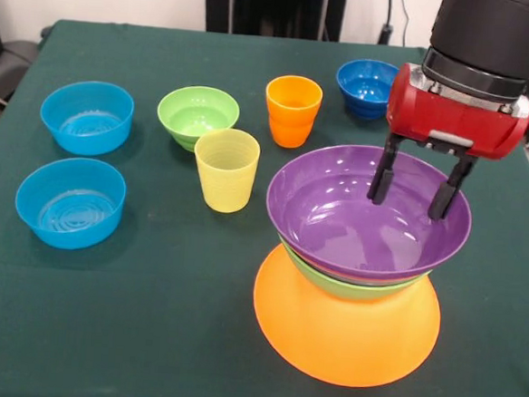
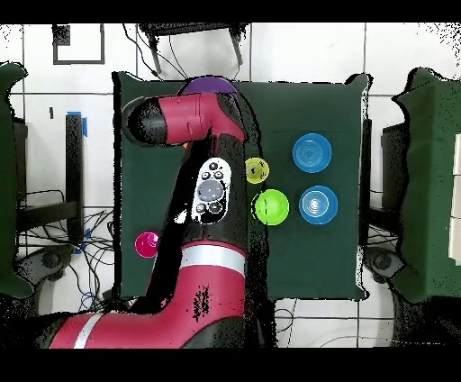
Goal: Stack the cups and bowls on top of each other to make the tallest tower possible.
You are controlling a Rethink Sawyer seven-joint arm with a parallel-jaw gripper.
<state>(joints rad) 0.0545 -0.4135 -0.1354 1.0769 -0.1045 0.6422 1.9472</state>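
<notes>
On the near part of the green table (image 1: 146,336) we have the tower (image 1: 355,268) so far: a huge orange bowl (image 1: 344,336) turned upside down as a cone-shaped base, a large green bowl (image 1: 349,284) sitting upright on it with only its rim showing, and a large purple bowl (image 1: 345,218) nested in that, mouth up. The gripper (image 1: 408,192) hangs over the far right side of the purple bowl, its two dark fingers (image 1: 381,175) spread moderately apart and holding nothing, tips down inside the bowl's hollow; whether they touch the wall we cannot tell. To the left, well apart from the tower, sit two light blue bowls (image 1: 70,201), one behind the other. Just beside the tower's left stands the yellow cup (image 1: 226,169), and beyond it the small green bowl (image 1: 198,116) and the orange cup (image 1: 292,110). Farthest back is the dark blue bowl (image 1: 367,86). From above, the arm (image 2: 203,261) covers most of the tower, and we see a small pink-red round thing (image 2: 146,243) just inside the table's edge beside it, perhaps the red cup. We judge the risk to be in the base: upright bowls balanced on a narrow upturned foot could tip or slide if a finger drags the purple rim on the way out, and the yellow cup stands near enough to be knocked. We can read no brand, label or writing anywhere.
</notes>
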